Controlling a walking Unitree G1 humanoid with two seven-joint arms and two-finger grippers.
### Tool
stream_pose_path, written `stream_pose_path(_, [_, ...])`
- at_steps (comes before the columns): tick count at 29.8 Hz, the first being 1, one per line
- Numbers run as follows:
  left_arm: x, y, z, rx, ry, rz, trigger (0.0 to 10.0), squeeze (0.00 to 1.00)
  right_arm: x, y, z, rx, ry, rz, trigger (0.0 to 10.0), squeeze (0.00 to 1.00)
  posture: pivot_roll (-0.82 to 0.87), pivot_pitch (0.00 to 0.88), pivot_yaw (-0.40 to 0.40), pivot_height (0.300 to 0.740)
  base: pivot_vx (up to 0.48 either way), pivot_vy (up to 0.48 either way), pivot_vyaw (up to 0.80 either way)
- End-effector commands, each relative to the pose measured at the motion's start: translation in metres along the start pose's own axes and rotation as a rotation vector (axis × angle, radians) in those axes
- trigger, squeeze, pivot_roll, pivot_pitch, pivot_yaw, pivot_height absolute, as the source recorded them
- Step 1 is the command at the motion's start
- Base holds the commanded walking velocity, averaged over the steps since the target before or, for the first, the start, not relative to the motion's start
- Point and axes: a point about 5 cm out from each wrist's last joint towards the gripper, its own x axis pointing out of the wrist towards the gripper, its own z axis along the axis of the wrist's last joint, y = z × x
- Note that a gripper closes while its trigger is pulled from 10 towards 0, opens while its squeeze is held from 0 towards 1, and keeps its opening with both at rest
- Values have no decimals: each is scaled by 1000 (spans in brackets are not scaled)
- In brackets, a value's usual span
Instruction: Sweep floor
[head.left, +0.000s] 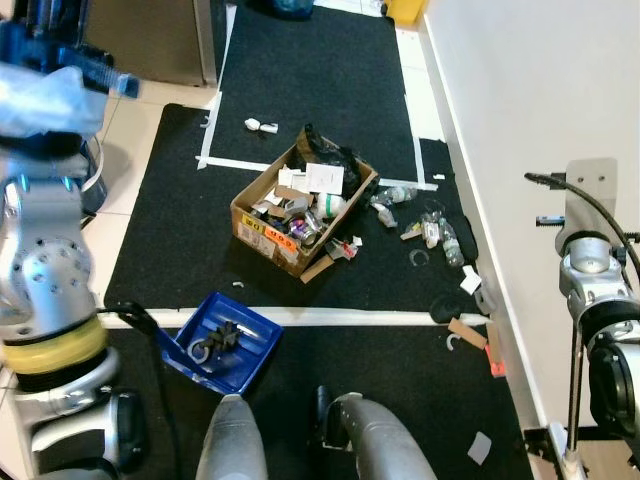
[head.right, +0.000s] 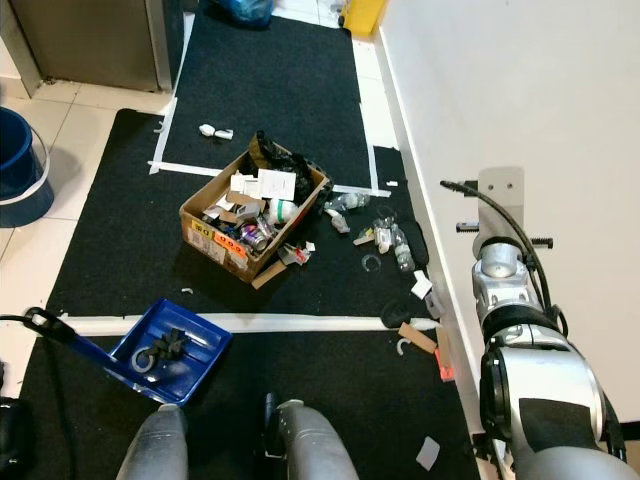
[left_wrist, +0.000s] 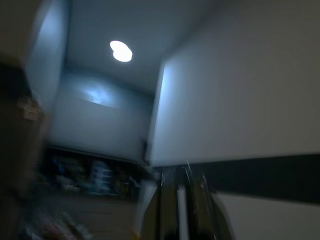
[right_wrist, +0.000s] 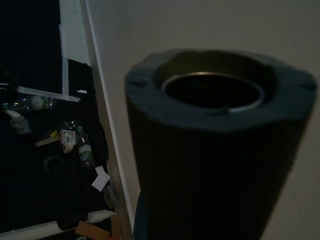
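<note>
Two arms stood raised. Whether either gripper was closed I cannot tell. Litter (head.right: 390, 238) lay far below the right arm (head.right: 520, 330), along the wall, seemingly staged for collection.

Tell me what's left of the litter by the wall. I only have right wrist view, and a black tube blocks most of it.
Observer: An open cardboard box full of rubbish sits on the black mat.
Operator: Dustpan anywhere?
Observer: Blue dustpan lies on the mat nearer the robot, with dark debris in it.
Operator: Anything off the mat?
Observer: A blue bucket stands on the tiles to the left.
</note>
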Motion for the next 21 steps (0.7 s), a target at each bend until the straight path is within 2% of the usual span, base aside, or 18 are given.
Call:
stream_pose_path(1, [-3, -4, 6, 88, 27, 24, 10000, 0, -5, -2, -21, -107, 64, 5, 10000, 0, 309, 59, -164, 740, 0, 0, 0])
stream_pose_path(2, [-3, -4, 6, 88, 27, 24, 10000, 0, -5, -2, -21, -107, 64, 5, 10000, 0, 309, 59, -164, 740, 0, 0, 0])
stream_pose_path(3, [-8, -5, 12, 53, -22, 37, 10000, 0, -8, 0, -27, -123, 83, 13, 10000, 0, 317, 63, -166, 740, 0, 0, 0])
stream_pose_path(6, [-12, -2, 14, 78, -10, 81, 10000, 0, -9, 1, -31, -125, 97, 17, 10000, 0, 318, 64, -169, 740, 0, 0, 0])
stream_pose_path(7, [-15, 3, 14, 102, 3, 113, 10000, 0, -10, 1, -33, -122, 106, 20, 10000, 0, 321, 65, -169, 740, 0, 0, 0])
stream_pose_path(9, [-34, 28, 23, 223, 41, 242, 10000, 0, -11, 1, -38, -138, 120, 25, 10000, 0, 328, 68, -173, 740, 0, 0, 0])
stream_pose_path(10, [-50, 50, 31, 321, 75, 345, 10000, 0, -12, 1, -41, -146, 131, 28, 10000, 0, 334, 68, -175, 740, 0, 0, 0])
stream_pose_path(11, [-61, 63, 38, 385, 96, 410, 10000, 0, -13, 1, -43, -150, 138, 30, 10000, 0, 334, 68, -175, 740, 0, 0, 0])
stream_pose_path(12, [-78, 81, 48, 473, 133, 504, 10000, 0, -15, 0, -47, -154, 150, 32, 10000, 0, 336, 69, -176, 740, 0, 0, 0])
stream_pose_path(13, [-78, 81, 48, 473, 133, 504, 10000, 0, -15, 0, -47, -154, 150, 32, 10000, 0, 336, 69, -176, 740, 0, 0, 0])
stream_pose_path(14, [-119, 113, 68, 625, 205, 701, 10000, 0, -17, -1, -55, -156, 177, 33, 10000, 0, 340, 70, -178, 740, 0, 0, 0])
stream_pose_path(15, [-136, 123, 74, 672, 243, 779, 10000, 0, -19, -2, -58, -154, 188, 33, 10000, 0, 341, 71, -179, 740, 0, 0, 0])
stream_pose_path(16, [-151, 130, 77, 712, 286, 849, 10000, 0, -20, -2, -61, -153, 199, 34, 10000, 0, 341, 71, -179, 740, 0, 0, 0])
stream_pose_path(17, [-151, 130, 77, 712, 286, 849, 10000, 0, -20, -2, -61, -153, 199, 34, 10000, 0, 341, 71, -179, 740, 0, 0, 0])
stream_pose_path(18, [-170, 135, 78, 752, 342, 910, 10000, 0, -21, -4, -65, -142, 216, 31, 10000, 0, 345, 71, -178, 740, 0, 0, 0])
stream_pose_path(19, [-170, 135, 78, 752, 342, 910, 10000, 0, -21, -4, -65, -142, 216, 31, 10000, 0, 345, 71, -178, 740, 0, 0, 0])
stream_pose_path(20, [-196, 140, 75, 760, 407, 1005, 10000, 0, -24, -7, -72, -130, 239, 25, 10000, 0, 346, 69, -182, 740, 0, 0, 0])
stream_pose_path(21, [-219, 143, 69, 727, 441, 1078, 10000, 0, -26, -10, -77, -121, 258, 17, 10000, 0, 346, 69, -182, 740, 0, 0, 0])
